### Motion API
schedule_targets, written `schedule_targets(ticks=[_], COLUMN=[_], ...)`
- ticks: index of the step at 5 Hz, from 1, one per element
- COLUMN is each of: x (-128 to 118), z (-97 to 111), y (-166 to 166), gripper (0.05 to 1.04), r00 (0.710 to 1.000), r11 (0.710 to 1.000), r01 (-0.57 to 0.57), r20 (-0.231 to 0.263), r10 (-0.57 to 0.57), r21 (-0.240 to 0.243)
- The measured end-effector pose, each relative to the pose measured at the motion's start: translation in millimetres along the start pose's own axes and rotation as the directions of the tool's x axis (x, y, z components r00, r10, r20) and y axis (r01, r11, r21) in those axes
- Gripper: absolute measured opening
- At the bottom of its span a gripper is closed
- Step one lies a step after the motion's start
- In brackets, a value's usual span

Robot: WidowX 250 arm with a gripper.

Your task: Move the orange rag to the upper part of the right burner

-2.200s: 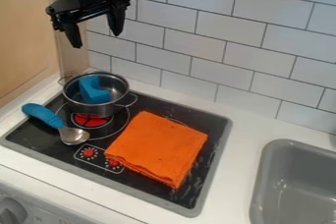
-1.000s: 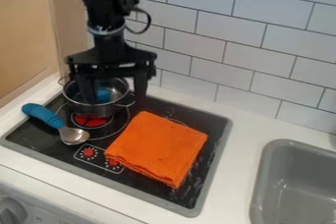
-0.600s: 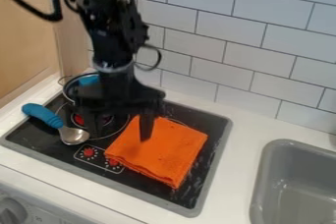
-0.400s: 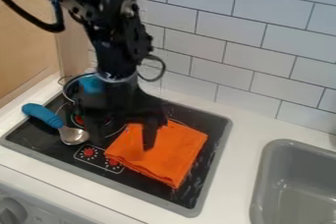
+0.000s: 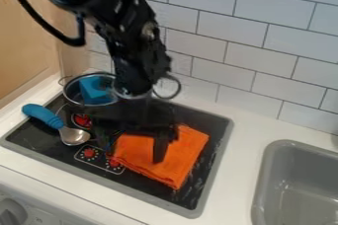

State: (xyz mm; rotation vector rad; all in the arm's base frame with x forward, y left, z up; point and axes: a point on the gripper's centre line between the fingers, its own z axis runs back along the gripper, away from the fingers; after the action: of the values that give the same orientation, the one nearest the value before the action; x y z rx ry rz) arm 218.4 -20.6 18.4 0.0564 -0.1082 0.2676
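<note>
Camera view: from where I stood, looking down at a slant, a black robot arm (image 5: 125,31) leaned in from the upper left over a black cooktop (image 5: 185,199), with its gripper (image 5: 132,152) pointing down. The two fingers stood wide apart, one by the left edge of a folded orange rag (image 5: 186,152) and the other, farther right, in front of the middle of the cloth. Part of the rag lay across the gap between them, but it was not pinched; whether either fingertip touched it, I could not tell. The rag lay flat on the right part of the cooktop, its far left portion hidden behind the gripper. At the back left sat a metal pot (image 5: 74,91) with a blue object (image 5: 95,90) inside, partly behind the arm. Nearer, a spoon (image 5: 43,114) with a thick blue handle and a metal bowl lay slantwise at the cooktop's left side, close to a red burner marking (image 5: 81,120). Red dial markings (image 5: 90,153) showed near the front edge. A grey sink (image 5: 290,189) was set into the white counter (image 5: 231,174) at the right, and pale tiles (image 5: 218,21) covered the wall behind.
</note>
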Motion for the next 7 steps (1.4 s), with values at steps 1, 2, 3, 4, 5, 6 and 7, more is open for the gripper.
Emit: schedule_targets(ticks=[1,2,3,4,5,6,7], x=[4,9,14,23,31,40,53], z=[-5,-13,-17,-21,-23,-24,-25], y=[-7,-16,-19,-23,-24,-28,-36], gripper=[0.998,0.998,0.998,0.998,0.998,0.998,0.998], r00=[1.000,1.000,1.000,1.000,1.000,1.000,1.000], r11=[1.000,1.000,1.000,1.000,1.000,1.000,1.000], r01=[0.007,0.021,0.021,0.022,0.023,0.022,0.023], r20=[0.000,-0.010,-0.015,-0.013,-0.015,-0.021,-0.017], r10=[-0.007,-0.021,-0.021,-0.022,-0.023,-0.022,-0.023], r21=[-0.001,0.009,0.016,0.015,0.012,0.010,-0.004])
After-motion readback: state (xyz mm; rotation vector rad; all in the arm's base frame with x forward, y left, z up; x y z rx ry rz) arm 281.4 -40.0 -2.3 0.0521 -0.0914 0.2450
